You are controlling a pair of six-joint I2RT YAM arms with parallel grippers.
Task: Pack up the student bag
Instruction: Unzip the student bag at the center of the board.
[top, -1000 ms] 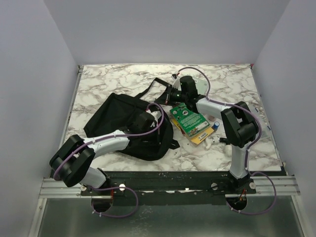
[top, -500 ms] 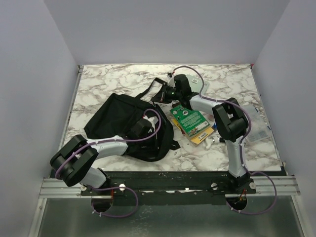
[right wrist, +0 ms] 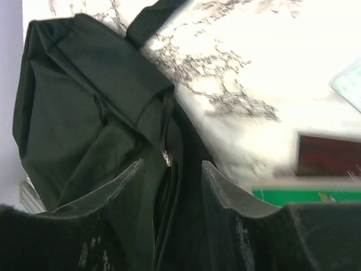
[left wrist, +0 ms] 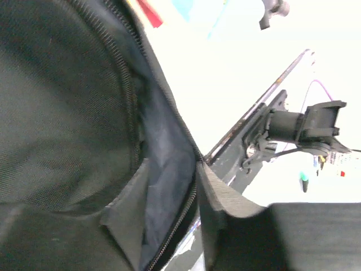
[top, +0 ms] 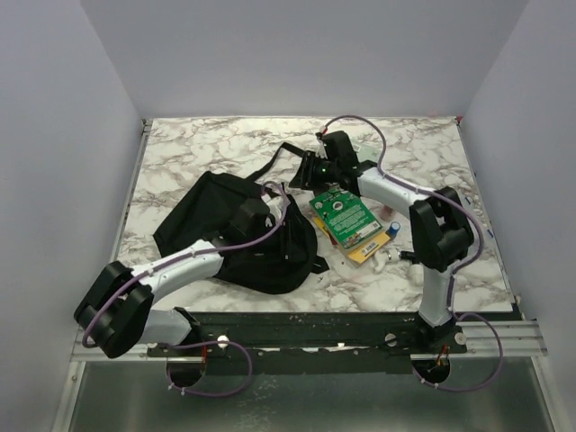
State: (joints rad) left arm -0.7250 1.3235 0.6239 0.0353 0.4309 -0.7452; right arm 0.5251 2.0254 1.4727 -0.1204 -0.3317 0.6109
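From above, my left pincer [top: 259, 205] is lost against the black student bag [top: 202, 211]. Green book [right wrist: 304, 196], plainly in view beside my right pincer [right wrist: 172, 164]!

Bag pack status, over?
Left gripper open, right gripper open, both straddling the zipper edge. Student bag slumped on table, books unpacked beside it. Loose strap near right gripper.

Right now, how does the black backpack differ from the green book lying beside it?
The backpack is black, soft and crumpled; the green book is bright, flat and stiff. The backpack is far bigger than the green book. The backpack lies straight on the table, while the green book lies on top of a yellow item. Both sit close together on the marble surface.
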